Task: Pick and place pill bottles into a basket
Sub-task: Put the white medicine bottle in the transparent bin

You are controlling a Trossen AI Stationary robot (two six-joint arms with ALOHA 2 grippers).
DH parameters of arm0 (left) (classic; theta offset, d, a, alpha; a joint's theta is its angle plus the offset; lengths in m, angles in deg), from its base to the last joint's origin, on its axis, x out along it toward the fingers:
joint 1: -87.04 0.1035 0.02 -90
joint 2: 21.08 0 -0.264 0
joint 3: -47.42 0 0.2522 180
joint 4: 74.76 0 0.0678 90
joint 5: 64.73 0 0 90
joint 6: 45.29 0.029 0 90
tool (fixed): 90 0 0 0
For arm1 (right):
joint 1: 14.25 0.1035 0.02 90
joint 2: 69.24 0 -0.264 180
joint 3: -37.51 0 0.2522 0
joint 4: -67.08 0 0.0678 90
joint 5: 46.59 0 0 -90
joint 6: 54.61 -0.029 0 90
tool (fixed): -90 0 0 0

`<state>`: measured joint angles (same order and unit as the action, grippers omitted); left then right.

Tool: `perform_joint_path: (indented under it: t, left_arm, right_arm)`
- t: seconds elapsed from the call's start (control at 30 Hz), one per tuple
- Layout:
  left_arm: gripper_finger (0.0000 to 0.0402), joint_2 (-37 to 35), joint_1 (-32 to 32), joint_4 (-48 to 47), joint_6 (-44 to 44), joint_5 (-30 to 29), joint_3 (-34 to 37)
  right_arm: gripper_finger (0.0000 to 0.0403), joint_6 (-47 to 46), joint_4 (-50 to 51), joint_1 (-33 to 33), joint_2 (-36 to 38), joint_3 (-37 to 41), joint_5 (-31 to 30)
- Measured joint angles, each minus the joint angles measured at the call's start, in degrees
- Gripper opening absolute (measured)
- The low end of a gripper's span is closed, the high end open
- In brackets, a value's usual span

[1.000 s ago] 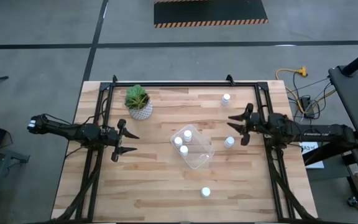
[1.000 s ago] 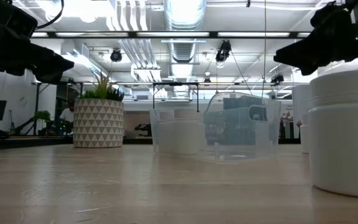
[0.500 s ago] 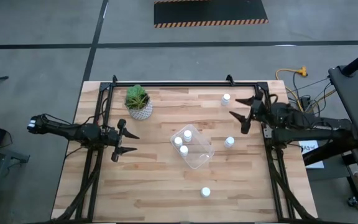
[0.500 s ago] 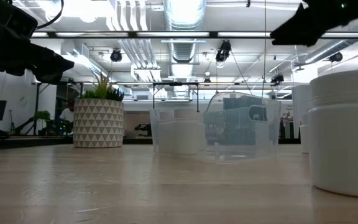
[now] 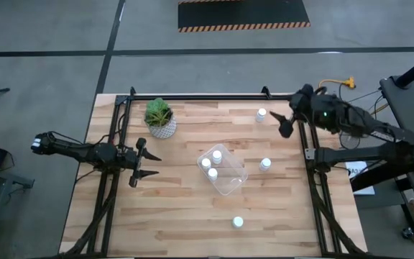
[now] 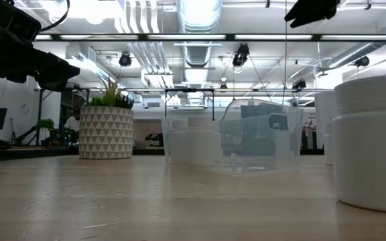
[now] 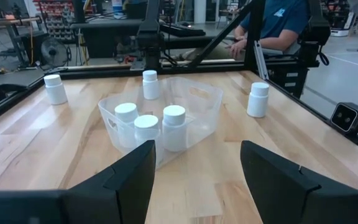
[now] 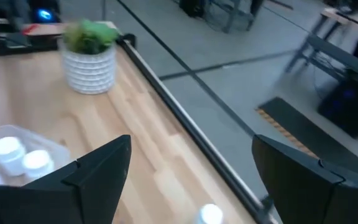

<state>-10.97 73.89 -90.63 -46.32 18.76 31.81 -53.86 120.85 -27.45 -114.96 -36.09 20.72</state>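
Right claw [image 5: 282,123], fingers apart and empty, hangs well above the level of the far bottle [image 5: 261,114], which stands upright, cap up, long axis vertical. A second bottle [image 5: 265,164] stands nearer than the claw, a third [image 5: 237,222] well apart at the near edge. Three others [image 7: 146,128] sit upright in the basket [image 5: 234,181]. Bottles appear light, rigid and smooth; a grip across the body below the cap looks soundest. Left claw [image 5: 144,163], apart, waits left of the basket.
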Motion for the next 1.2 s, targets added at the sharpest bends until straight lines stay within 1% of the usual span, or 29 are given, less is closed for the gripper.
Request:
perform_joint_path:
  t: [0.13, 0.23, 0.33, 0.47, 0.57, 0.87, 1.03, 1.2]
  left_arm:
    - [0.0219, -0.04, 0.02, 0.0, 0.02, 0.0, 0.0]
    - [0.0219, -0.08, 0.01, -0.03, 0.12, 0.0, 0.0]
    - [0.0219, -0.08, 0.0, -0.03, 0.48, 0.0, 0.0]
    - [0.0219, -0.02, 0.0, -0.09, 0.48, 0.0, 0.0]
    - [0.0219, -0.02, 0.01, -0.1, 0.48, 0.01, 0.0]
    - [0.0219, -0.02, 0.0, -0.11, 0.28, 0.02, 0.0]
    - [0.0219, -0.01, 0.02, -0.11, -0.04, 0.0, 0.0]
    - [0.0219, 0.0, 0.02, -0.11, -0.04, 0.02, 0.0]
  right_arm:
    - [0.0327, -0.14, 7.28, -4.78, -4.55, -6.81, 0.16]
    - [0.0327, -0.3, 12.33, -8.75, -8.06, -10.93, 1.41]
    - [0.0327, -0.15, 14.45, -13.11, -11.51, -13.62, 5.48]
    - [0.0326, 1.48, 14.66, -18.46, -15.43, -15.76, 13.09]
    - [0.0325, 2.87, 15.18, -21.66, -18.5, -17.01, 16.51]
    - [0.0324, 6.81, 17.76, -27.31, -25.94, -22.97, 18.81]
    - [0.0324, 7.19, 22.47, -30.17, -29.02, -29.44, 21.59]
    - [0.0325, 7.66, 28.55, -32.11, -32.27, -36.69, 21.79]
